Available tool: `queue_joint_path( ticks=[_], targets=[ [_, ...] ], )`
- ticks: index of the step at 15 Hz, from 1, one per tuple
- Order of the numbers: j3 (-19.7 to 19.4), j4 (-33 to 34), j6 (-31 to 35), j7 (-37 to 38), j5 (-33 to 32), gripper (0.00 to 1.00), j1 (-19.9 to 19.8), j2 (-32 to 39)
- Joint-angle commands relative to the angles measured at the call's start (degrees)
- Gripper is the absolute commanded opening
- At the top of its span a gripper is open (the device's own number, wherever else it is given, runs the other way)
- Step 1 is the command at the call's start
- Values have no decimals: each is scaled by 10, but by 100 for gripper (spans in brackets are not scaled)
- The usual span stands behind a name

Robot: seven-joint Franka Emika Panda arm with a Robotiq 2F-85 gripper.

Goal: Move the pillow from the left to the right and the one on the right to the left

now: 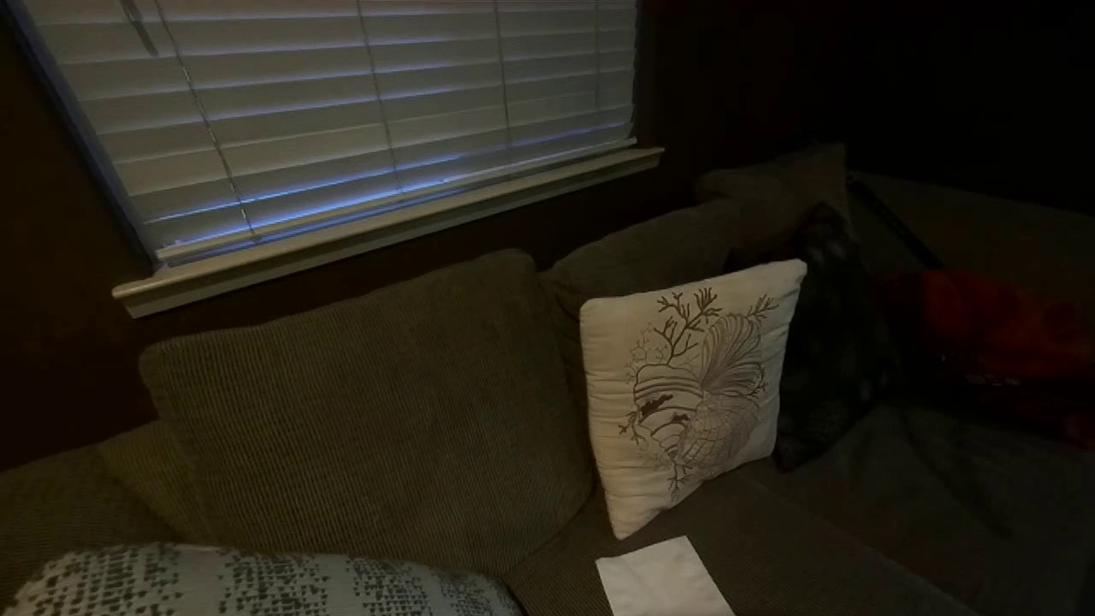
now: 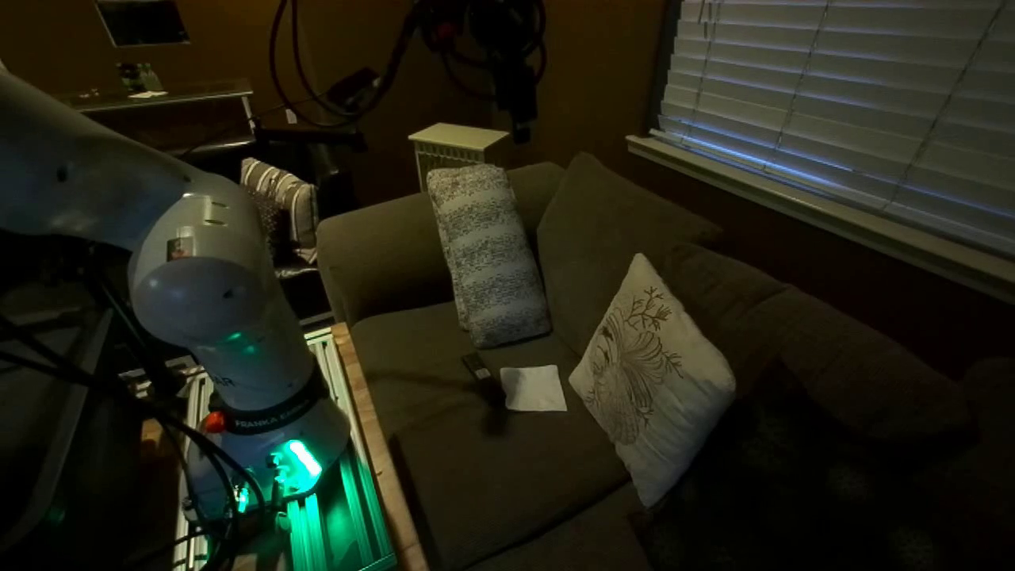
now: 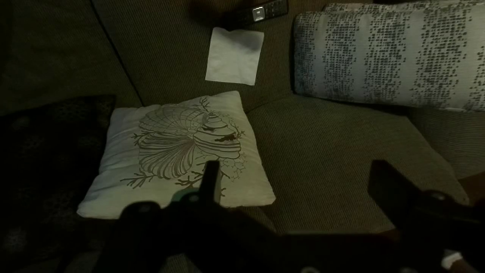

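Observation:
A white pillow with a shell and coral print (image 1: 697,393) leans against the sofa back cushions. It also shows in an exterior view (image 2: 646,388) and in the wrist view (image 3: 174,148). A grey-and-white striped pillow (image 2: 493,254) rests by the sofa arm. It shows at the upper right of the wrist view (image 3: 382,57) and partly at the bottom of an exterior view (image 1: 248,590). My gripper (image 3: 295,165) is open and empty, its fingers wide apart. It hangs high above the sofa, dark in an exterior view (image 2: 520,119), apart from both pillows.
A white square cloth or paper (image 2: 533,388) and a black remote (image 3: 265,12) lie on the seat between the pillows. A dark patterned pillow (image 3: 53,151) sits beside the white one. A red item (image 1: 992,325) lies farther along. Sofa back cushions (image 1: 376,411) stand under the windowsill (image 1: 393,231).

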Motion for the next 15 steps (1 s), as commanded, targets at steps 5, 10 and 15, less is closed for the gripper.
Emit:
queue_joint_path(
  ticks=[5, 10, 15],
  targets=[
    [4, -7, 10, 12, 3, 100, -26, 29],
    [28, -24, 64, 80, -55, 100, -80, 77],
    [32, -46, 157, 116, -133, 100, -113, 145]
  ],
)
